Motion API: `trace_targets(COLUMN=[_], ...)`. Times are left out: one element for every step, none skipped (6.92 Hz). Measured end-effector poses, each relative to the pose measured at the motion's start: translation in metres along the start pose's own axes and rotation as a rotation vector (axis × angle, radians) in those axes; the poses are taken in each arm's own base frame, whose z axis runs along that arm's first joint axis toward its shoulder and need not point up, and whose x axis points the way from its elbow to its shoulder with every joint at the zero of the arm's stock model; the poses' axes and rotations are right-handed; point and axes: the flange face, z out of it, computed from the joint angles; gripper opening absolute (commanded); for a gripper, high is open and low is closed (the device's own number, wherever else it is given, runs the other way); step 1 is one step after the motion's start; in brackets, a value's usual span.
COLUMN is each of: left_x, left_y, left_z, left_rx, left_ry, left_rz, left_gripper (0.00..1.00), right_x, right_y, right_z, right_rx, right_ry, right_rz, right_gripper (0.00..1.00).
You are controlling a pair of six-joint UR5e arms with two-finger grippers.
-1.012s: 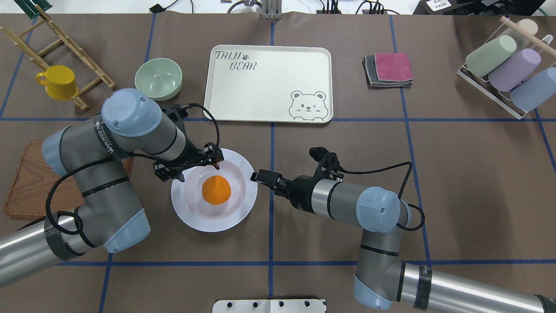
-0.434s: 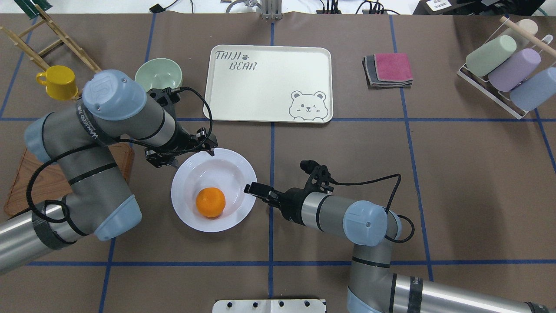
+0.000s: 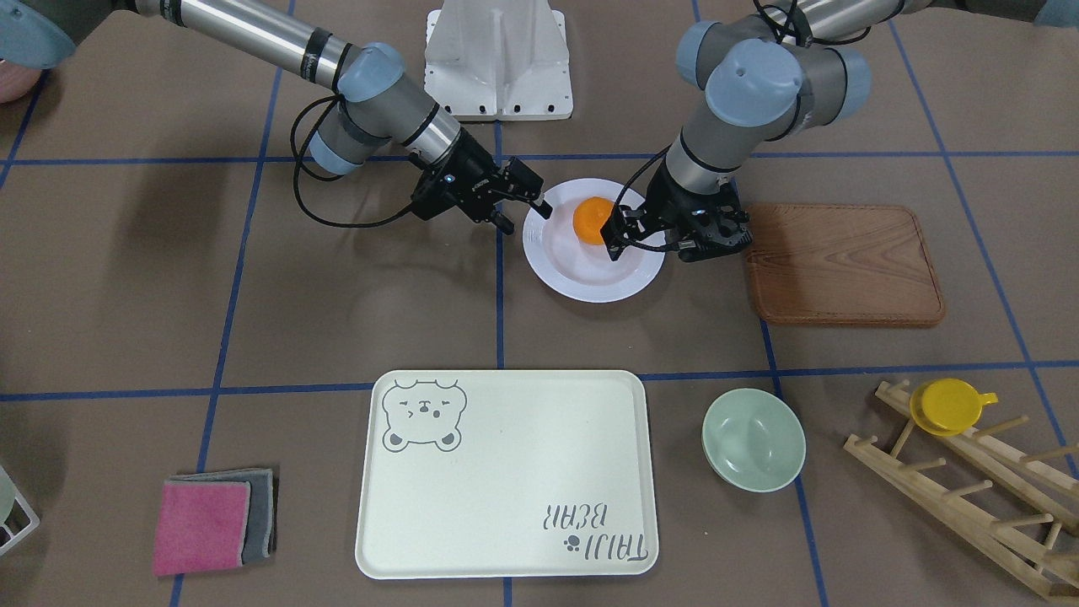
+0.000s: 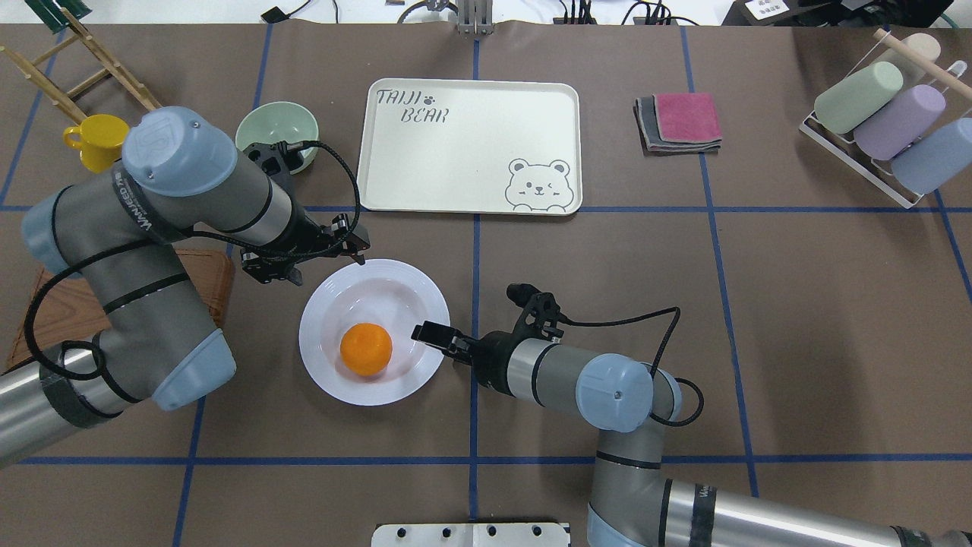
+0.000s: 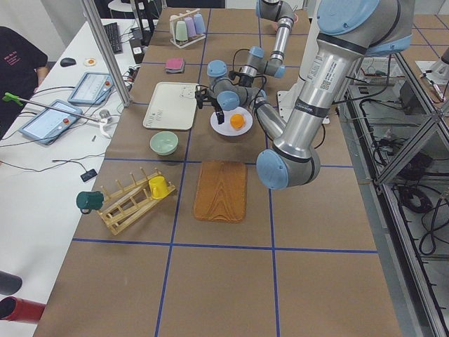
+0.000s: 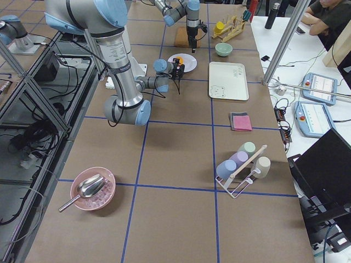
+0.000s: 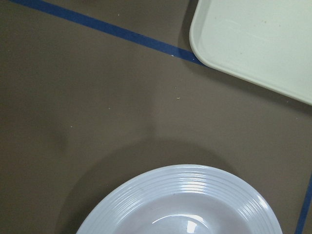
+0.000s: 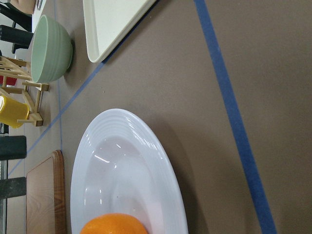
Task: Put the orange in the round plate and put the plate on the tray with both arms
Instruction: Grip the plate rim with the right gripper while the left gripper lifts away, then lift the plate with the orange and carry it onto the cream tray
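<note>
The orange lies loose in the near half of the white round plate, which rests on the table in front of the cream tray. My left gripper hangs open just past the plate's far-left rim, holding nothing. From the other side, my right gripper reaches over the right rim with its jaws open and stacked one above the other. In the front-facing view the orange sits between the left gripper and the right gripper. Neither wrist view shows its own fingers.
A pale green bowl stands behind my left arm. The wooden board lies left of the plate. A yellow cup hangs on a wooden rack at far left. Folded cloths and a holder of cups sit at right.
My left gripper has risen a little and shifted slightly toward the tray. The orange has rolled to the plate's near side. My right gripper has moved in over the right rim.
</note>
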Motion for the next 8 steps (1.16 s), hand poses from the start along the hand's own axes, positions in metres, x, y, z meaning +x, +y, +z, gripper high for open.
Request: trace_targets(left_x=[-0.002, -0.003, -0.004, -0.004, -0.006, -0.013, -0.029, -0.047], left_y=[-0.001, -0.001, -0.002, -0.002, -0.005, -0.013, -0.026, -0.040], left_z=[0.000, 0.000, 0.000, 0.000, -0.003, -0.015, -0.033, -0.051], left_rx=[-0.001, -0.001, -0.001, -0.001, 0.001, -0.006, -0.023, -0.030], left_ry=[-0.001, -0.002, -0.003, -0.004, -0.002, 0.007, 0.022, 0.033], left_rz=[-0.001, -0.001, -0.001, 0.003, 0.008, 0.018, 0.034, 0.051], left_gripper=[0.98, 0.98, 0.98, 0.98, 0.98, 0.98, 0.98, 0.98], right_x=[-0.004, -0.005, -0.006, -0.008, -0.011, -0.016, -0.020, -0.025], right_y=[0.001, 0.002, 0.003, 0.002, 0.001, -0.003, -0.008, -0.013], right_z=[0.004, 0.005, 0.006, 0.005, 0.003, -0.001, -0.004, -0.008], right_rx=[0.001, 0.002, 0.002, 0.002, 0.001, 0.002, 0.004, 0.005], right_ry=[-0.003, -0.005, -0.007, -0.011, -0.026, -0.055, -0.081, -0.107], right_rz=[0.001, 0.001, 0.001, 0.002, 0.005, 0.012, 0.024, 0.038], right_gripper=[0.67, 0.33, 0.09, 0.00, 0.00, 0.00, 0.00, 0.00])
